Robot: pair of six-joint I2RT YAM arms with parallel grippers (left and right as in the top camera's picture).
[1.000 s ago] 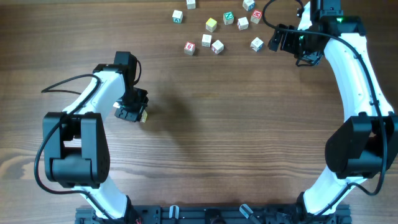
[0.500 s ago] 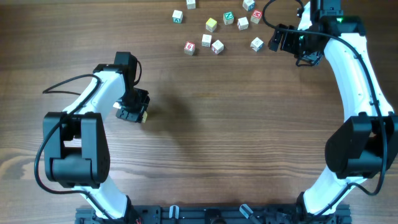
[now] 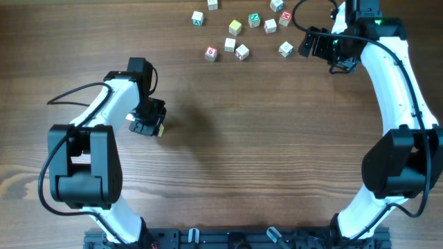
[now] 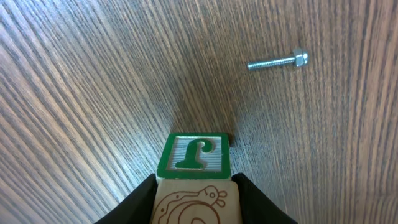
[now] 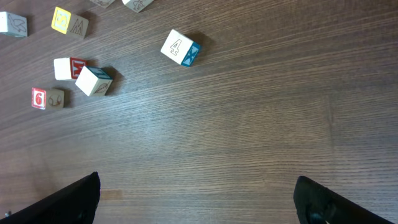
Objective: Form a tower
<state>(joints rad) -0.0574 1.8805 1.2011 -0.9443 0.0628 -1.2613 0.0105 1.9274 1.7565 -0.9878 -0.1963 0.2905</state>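
L gripper point(image 3: 148, 126) is at left-centre of the table point(image 3: 263, 152), fingers point(image 4: 140, 200) pinching one green-letter cube point(image 4: 194, 155) from both sides. On the wrist cam we see its green-bordered face w/ a raised green letter, and a snail drawing on the side nearer the cam. The cube sits low over the wood w/ a dark shadow just past it. We can't tell if it touches the table or if other cubes are stacked under it, so no tower confirmed from these views. A small bolt point(image 4: 278, 61) lies flat on the wood beyond the cube, apart from it.

R gripper point(image 3: 305, 44) is at top right, fingers point(image 5: 71, 198) spread wide over bare wood. Loose cubes point(image 3: 241, 51) are scattered along the top edge, well apart from the L gripper. The "4" cube point(image 5: 181, 48) is nearest the R fingertips, not touching.
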